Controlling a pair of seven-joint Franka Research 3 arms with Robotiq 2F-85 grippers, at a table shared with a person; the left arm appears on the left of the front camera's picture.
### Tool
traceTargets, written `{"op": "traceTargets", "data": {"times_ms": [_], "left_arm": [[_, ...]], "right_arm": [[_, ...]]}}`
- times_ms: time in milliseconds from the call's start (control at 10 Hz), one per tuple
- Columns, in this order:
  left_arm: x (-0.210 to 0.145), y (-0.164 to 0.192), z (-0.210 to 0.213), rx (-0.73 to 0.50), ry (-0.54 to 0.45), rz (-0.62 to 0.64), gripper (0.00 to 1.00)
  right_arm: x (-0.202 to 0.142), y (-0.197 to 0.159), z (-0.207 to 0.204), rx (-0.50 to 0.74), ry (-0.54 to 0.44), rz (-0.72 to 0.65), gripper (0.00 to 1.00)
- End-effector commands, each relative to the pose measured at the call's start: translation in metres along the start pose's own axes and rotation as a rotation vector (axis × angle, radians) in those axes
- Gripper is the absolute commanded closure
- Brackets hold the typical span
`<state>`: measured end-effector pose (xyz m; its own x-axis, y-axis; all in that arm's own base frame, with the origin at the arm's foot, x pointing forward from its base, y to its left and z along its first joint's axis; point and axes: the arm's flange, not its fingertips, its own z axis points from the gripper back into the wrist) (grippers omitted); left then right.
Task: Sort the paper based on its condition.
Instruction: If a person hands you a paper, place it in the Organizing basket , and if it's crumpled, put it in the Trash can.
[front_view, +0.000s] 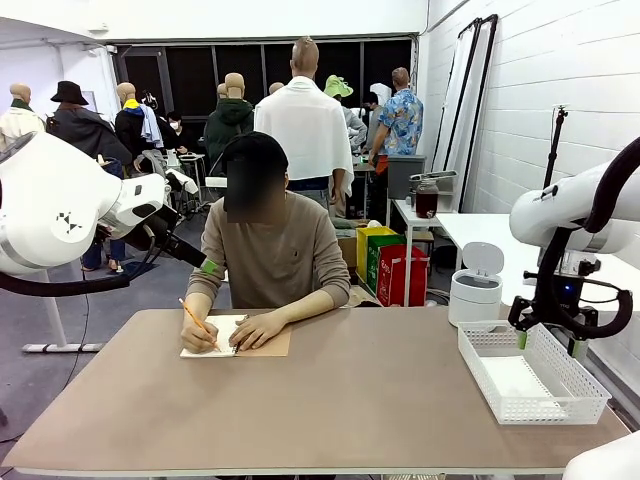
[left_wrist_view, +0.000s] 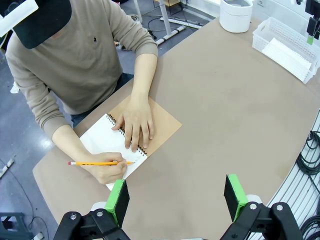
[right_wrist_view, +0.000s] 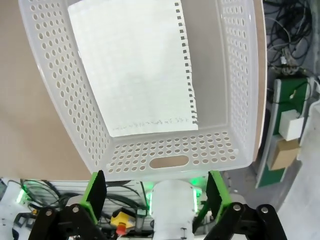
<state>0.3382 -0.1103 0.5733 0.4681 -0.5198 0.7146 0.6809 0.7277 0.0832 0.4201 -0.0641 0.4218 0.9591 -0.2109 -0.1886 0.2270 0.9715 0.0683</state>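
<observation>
One white sheet of paper (right_wrist_view: 132, 70) with a torn spiral edge lies flat in the white perforated basket (right_wrist_view: 170, 162). My right gripper (right_wrist_view: 155, 192) hangs open just above the basket's near end, holding nothing. In the front view the basket (front_view: 580, 385) sits at the table's right with the paper (front_view: 512, 380) inside and the right gripper (front_view: 550, 345) over its near end. My left gripper (left_wrist_view: 177, 197) is open and empty, high above the table. It looks down on a person writing with a pencil (left_wrist_view: 100, 163) in a spiral notebook (left_wrist_view: 102, 142).
The person's other hand (left_wrist_view: 136, 122) presses on the notebook, whose brown cover (left_wrist_view: 160, 125) is folded out. A white lidded bin (front_view: 475, 285) stands at the far right, behind the basket. The left arm (front_view: 60, 200) is raised at the left. The brown tabletop (front_view: 380, 400) is bare in the middle.
</observation>
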Motion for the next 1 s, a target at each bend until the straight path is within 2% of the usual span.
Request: {"op": "traceTargets", "data": {"times_ms": [0, 900], "left_arm": [[-0.0008, 0.0007, 0.0002, -0.007, 0.000, 0.003, 0.00], [-0.0008, 0.0007, 0.0002, -0.007, 0.000, 0.003, 0.00]], "right_arm": [[0.0003, -0.0034, -0.0050, 0.003, 0.004, 0.002, 0.00], [0.0003, -0.0034, -0.0050, 0.003, 0.004, 0.002, 0.00]]}}
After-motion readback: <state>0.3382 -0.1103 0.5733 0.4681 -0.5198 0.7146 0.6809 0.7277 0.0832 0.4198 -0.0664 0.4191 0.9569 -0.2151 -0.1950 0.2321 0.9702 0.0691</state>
